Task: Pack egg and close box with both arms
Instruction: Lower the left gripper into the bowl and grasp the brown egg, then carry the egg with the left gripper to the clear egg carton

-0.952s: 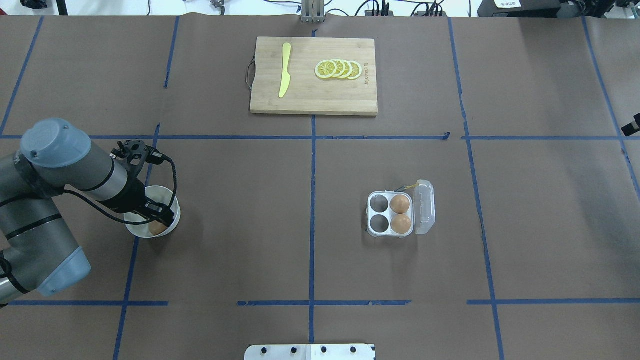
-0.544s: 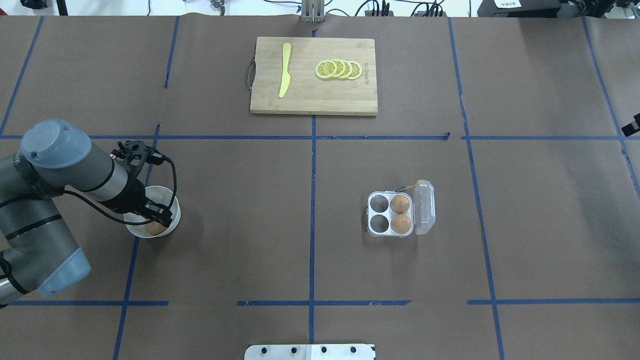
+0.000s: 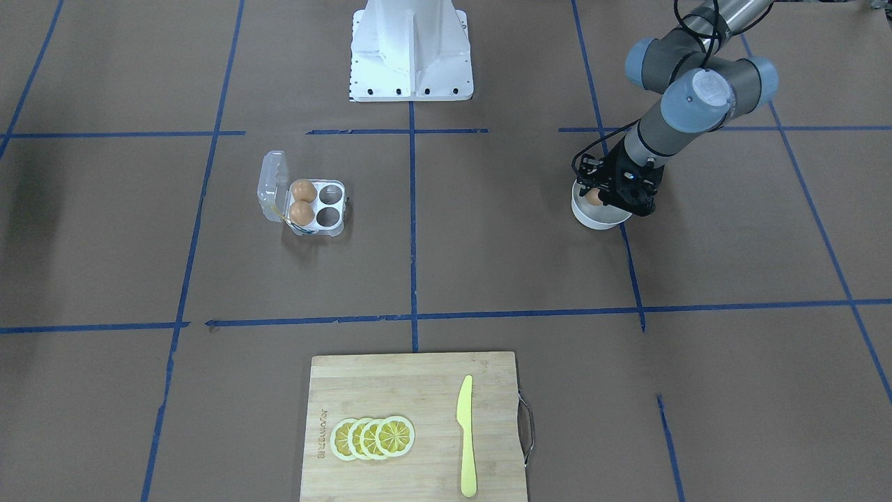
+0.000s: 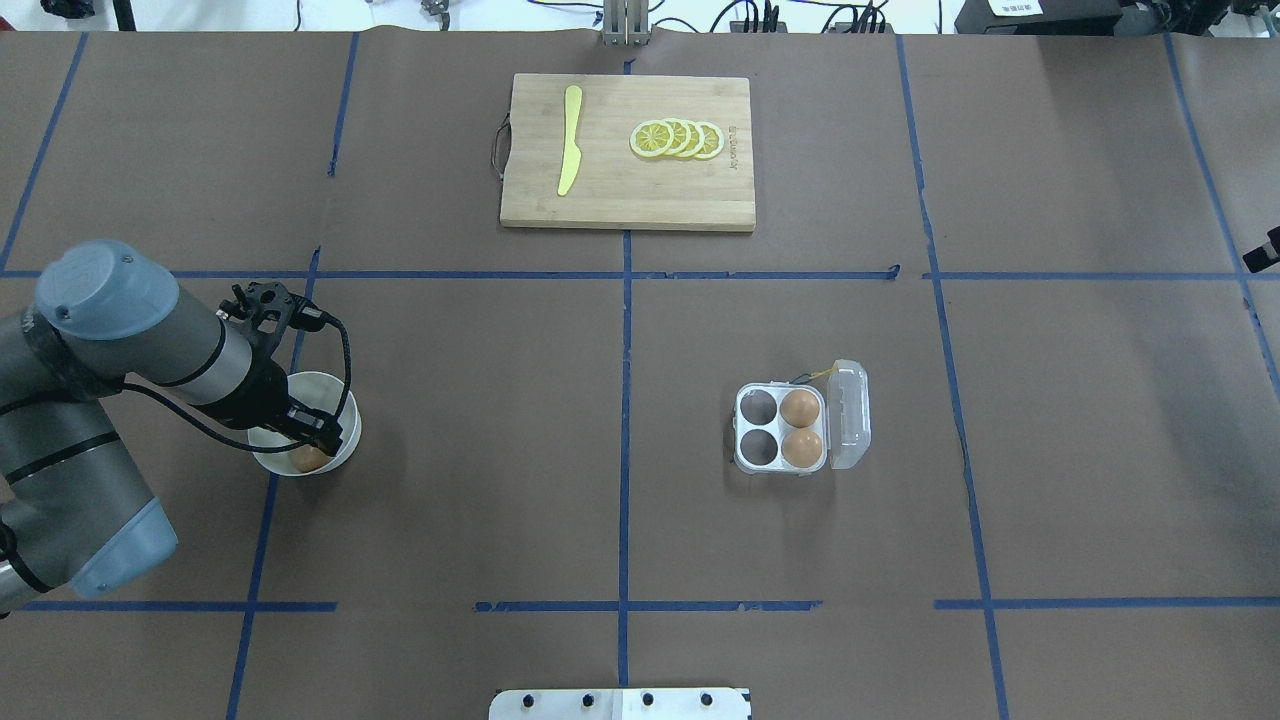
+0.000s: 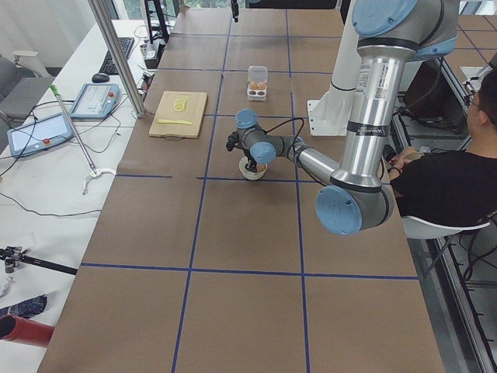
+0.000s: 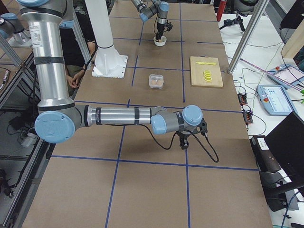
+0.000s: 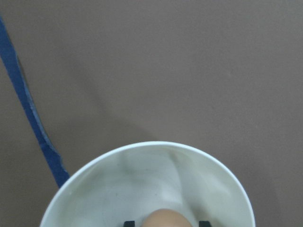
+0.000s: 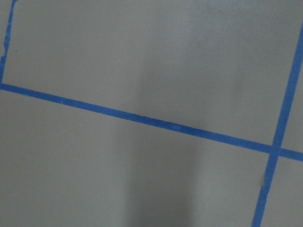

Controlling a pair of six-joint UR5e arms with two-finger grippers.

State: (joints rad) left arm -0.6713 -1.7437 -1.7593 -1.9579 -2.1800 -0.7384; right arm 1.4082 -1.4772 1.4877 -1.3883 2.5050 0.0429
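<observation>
A tan-brown egg (image 4: 307,458) lies in a round white bowl (image 4: 347,428) at the table's left. My left gripper (image 4: 312,445) reaches down into the bowl. In the left wrist view its two black fingertips (image 7: 129,223) stand either side of the egg (image 7: 165,218), gripping it. The clear four-cell box (image 4: 778,428) sits right of centre, lid (image 4: 850,415) open, with two eggs (image 4: 800,408) in the cells next to the lid. My right gripper (image 6: 183,144) hangs over bare table; I cannot tell if it is open or shut.
A wooden cutting board (image 4: 640,195) with a yellow knife (image 4: 570,140) and lemon slices (image 4: 678,138) lies at the far middle. Blue tape lines cross the brown table. A person sits beside the robot base in the exterior left view (image 5: 446,186).
My left arm has stayed in place, but the gripper sits closer around the egg. The box and board have not moved.
</observation>
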